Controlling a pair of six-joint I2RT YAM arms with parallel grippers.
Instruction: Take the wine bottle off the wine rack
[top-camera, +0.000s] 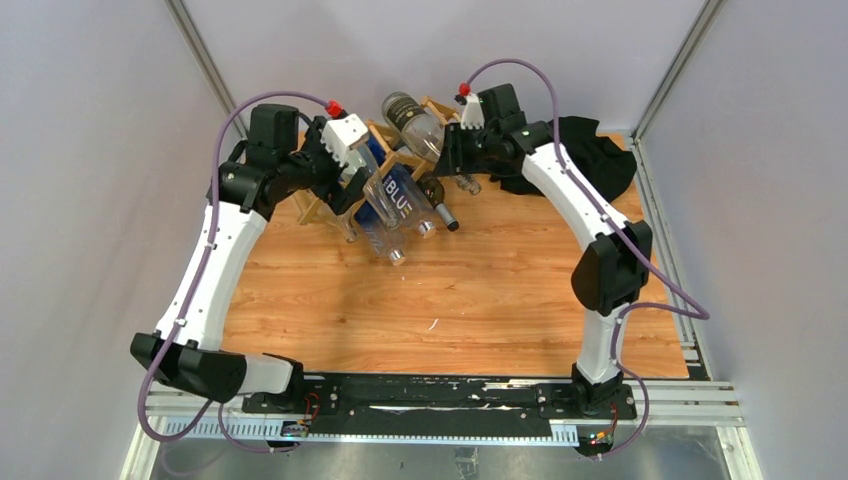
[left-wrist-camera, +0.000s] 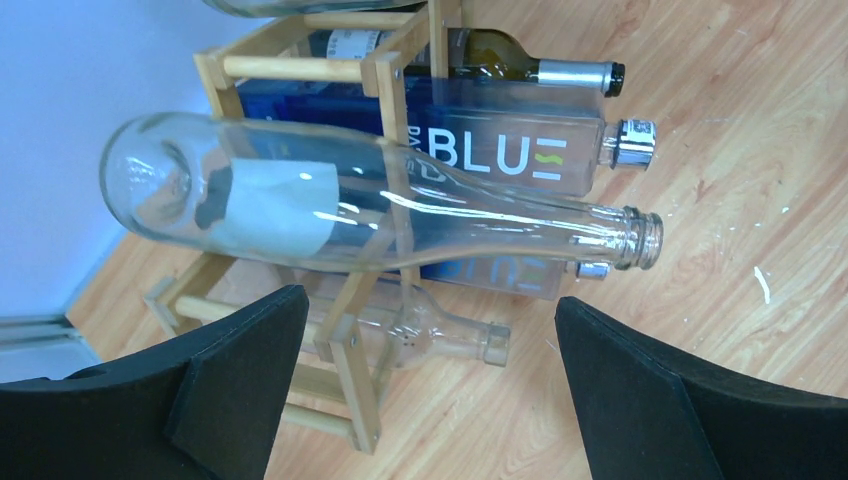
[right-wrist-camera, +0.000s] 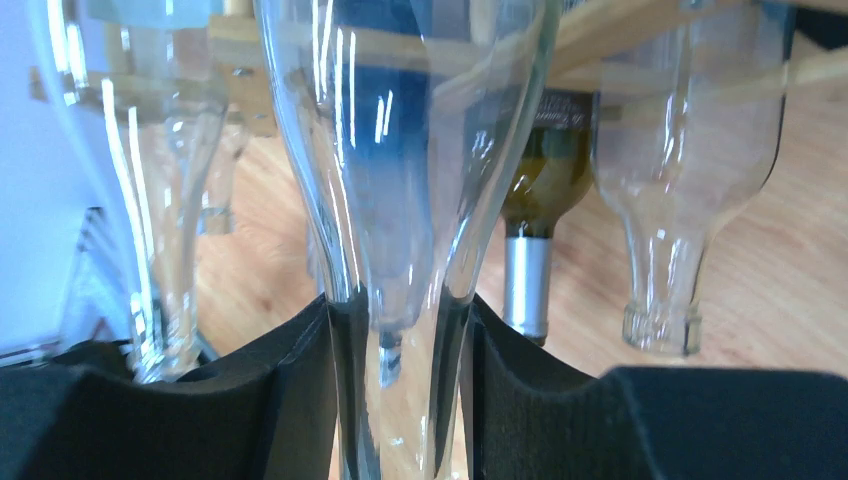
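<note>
Nearest us from above, the base rail (top-camera: 440, 398) lies at 6 o'clock of the table (top-camera: 450, 300). Between 11 and 12 o'clock stands the rack (top-camera: 312, 205), loaded with bottles. We see the left gripper (top-camera: 345, 178) at its 9 o'clock end and the right gripper (top-camera: 455, 155) at its 3 o'clock end. The right one sits over the neck of the clear bottle (top-camera: 418, 122), which lies in the rack's far part, base toward 11 o'clock. A black cloth (top-camera: 585, 150) lies at 1 o'clock.

From the left wrist, we find the black fingers (left-wrist-camera: 230, 385) spread wide in the near corners, nothing between them. Beyond, the rack (left-wrist-camera: 385, 90) carries a labelled bottle (left-wrist-camera: 300, 205) lying across, mouth toward 3 o'clock. A BLUE bottle (left-wrist-camera: 500, 150) lies behind it and a green bottle (left-wrist-camera: 490, 50) lies toward 12 o'clock.

From the right wrist, we see both fingers (right-wrist-camera: 300, 390) pressed on the clear bottle (right-wrist-camera: 400, 150) at its neck, from 9 and 3 o'clock. The right gripper (right-wrist-camera: 400, 380) is clamped on it. Its body widens toward 12 o'clock, among the rack's sticks (right-wrist-camera: 580, 45). The green bottle (right-wrist-camera: 545, 180) hangs just toward 3 o'clock.
</note>
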